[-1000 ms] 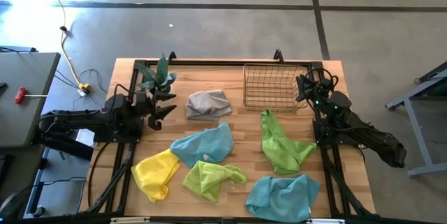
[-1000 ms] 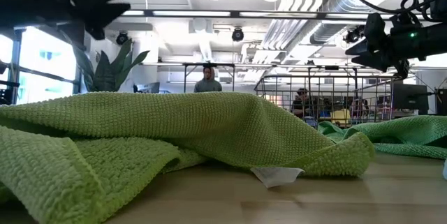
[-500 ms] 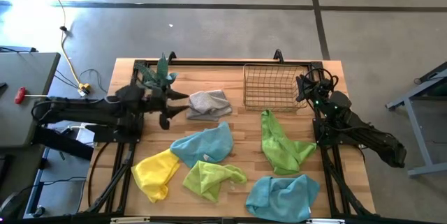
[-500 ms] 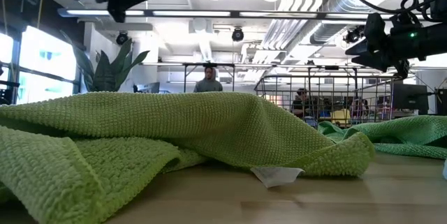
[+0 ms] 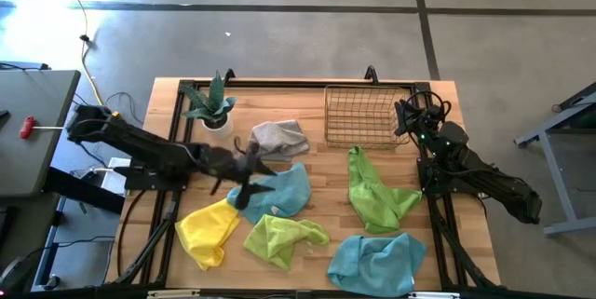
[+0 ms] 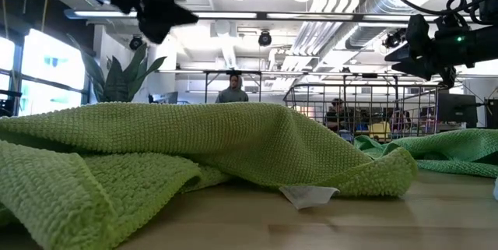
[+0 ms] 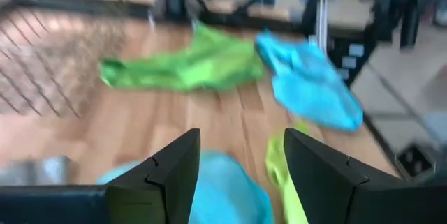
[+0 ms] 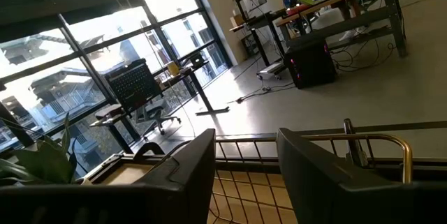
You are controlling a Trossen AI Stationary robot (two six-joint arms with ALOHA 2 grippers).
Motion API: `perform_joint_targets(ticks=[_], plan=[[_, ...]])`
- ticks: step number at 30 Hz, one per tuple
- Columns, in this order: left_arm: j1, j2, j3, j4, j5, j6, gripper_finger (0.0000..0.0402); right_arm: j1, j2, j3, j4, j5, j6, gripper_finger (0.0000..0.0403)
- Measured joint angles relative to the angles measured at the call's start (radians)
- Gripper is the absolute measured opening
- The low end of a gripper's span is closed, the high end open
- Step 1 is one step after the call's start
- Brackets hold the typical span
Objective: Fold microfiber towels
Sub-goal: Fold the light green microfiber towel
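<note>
Though visible, towel tag unreadable

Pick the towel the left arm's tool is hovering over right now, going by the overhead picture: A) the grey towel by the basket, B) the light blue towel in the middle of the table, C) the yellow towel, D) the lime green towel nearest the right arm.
B: in the high view the left tool hangs open over the edge of the middle light blue towel, and the left wrist view shows blue cloth under its fingers.
</note>
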Motion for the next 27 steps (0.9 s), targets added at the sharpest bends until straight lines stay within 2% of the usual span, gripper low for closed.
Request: perform_joint_targets(ticks=[8,12,17,22,27], plan=[[-0.114,0.221,0.020,0.003,-0.119,-0.008,0.0197,0.000,0.000,0.000,0.000,0.000,0.000,0.0146],[-0.110,0.315,0.020,0.009,-0.179,-0.061,0.0197,0.000,0.000,0.000,0.000,0.000,0.000,0.0146],[-0.069,0.405,0.020,-0.010,-0.182,-0.162,0.0197,0.000,0.000,0.000,0.000,0.000,0.000,0.0146],[-0.035,0.442,0.025,-0.178,-0.187,-0.249,0.0197,0.000,0.000,0.000,0.000,0.000,0.000,0.0146],[-0.021,0.402,0.031,-0.394,-0.209,-0.343,0.0197,0.000,0.000,0.000,0.000,0.000,0.000,0.0146]])
